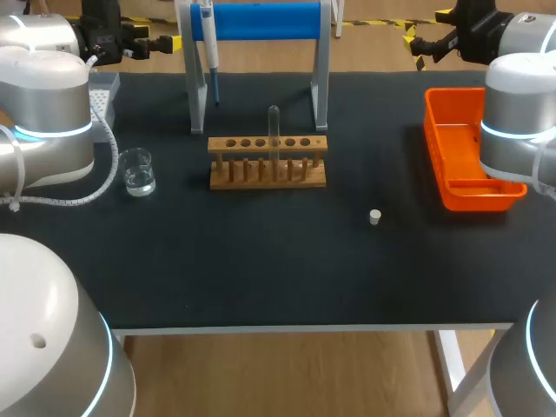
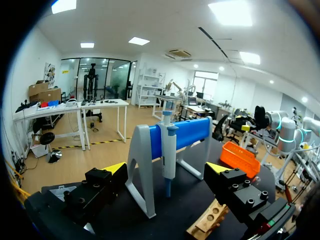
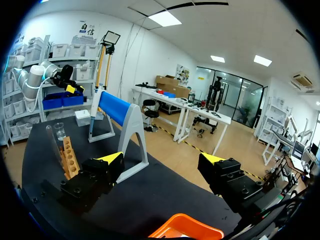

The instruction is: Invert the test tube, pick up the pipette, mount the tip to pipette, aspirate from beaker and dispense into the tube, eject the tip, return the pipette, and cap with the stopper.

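Note:
A clear test tube [image 1: 274, 130] stands upside down in the wooden rack [image 1: 268, 162], and shows again as the test tube [image 3: 52, 141] in the rack [image 3: 70, 161]. The pipette [image 1: 209, 43] hangs on the blue-barred stand [image 1: 261, 22]. A glass beaker [image 1: 137, 171] with water sits left of the rack. The small white stopper [image 1: 374, 217] lies right of it. My left gripper [image 1: 165, 43] is open at the back left; its fingertips [image 2: 114, 168] point toward the hanging pipette [image 2: 169, 155] from a distance. My right gripper [image 1: 415, 43] is open at the back right, empty [image 3: 161, 158].
An orange tray [image 1: 465, 148] stands at the right edge, below the right gripper [image 3: 185, 227]. A grey tip box [image 1: 102, 94] sits at the back left. The stand's grey legs [image 1: 198, 104] straddle the space behind the rack.

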You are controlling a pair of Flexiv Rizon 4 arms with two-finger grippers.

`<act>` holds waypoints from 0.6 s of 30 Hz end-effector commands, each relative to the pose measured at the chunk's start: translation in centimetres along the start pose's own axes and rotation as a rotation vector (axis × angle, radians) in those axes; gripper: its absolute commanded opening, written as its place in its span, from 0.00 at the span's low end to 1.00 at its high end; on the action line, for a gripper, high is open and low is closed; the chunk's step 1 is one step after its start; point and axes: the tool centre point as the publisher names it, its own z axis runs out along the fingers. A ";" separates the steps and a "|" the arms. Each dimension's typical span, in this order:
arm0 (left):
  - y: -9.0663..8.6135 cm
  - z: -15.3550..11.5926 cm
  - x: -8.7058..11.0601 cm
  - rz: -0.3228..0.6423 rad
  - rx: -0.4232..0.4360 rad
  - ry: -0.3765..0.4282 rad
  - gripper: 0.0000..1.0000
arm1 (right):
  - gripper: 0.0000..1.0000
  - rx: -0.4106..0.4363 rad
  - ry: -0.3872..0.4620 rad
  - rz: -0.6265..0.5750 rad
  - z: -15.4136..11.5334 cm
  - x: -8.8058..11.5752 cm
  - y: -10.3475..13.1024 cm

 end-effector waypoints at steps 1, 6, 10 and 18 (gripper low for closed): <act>0.1 0.0 0.0 0.000 0.002 0.000 1.00 | 1.00 0.000 0.000 0.000 0.0 0.0 0.0; 0.1 0.0 0.0 0.000 0.002 0.000 1.00 | 1.00 0.000 0.000 0.000 0.0 0.0 0.0; 0.1 0.0 0.0 0.000 0.002 0.000 1.00 | 1.00 0.000 0.000 0.000 0.0 0.0 0.0; 0.1 0.0 0.0 0.000 0.002 0.000 1.00 | 1.00 -0.031 0.041 0.006 -2.1 1.0 -0.1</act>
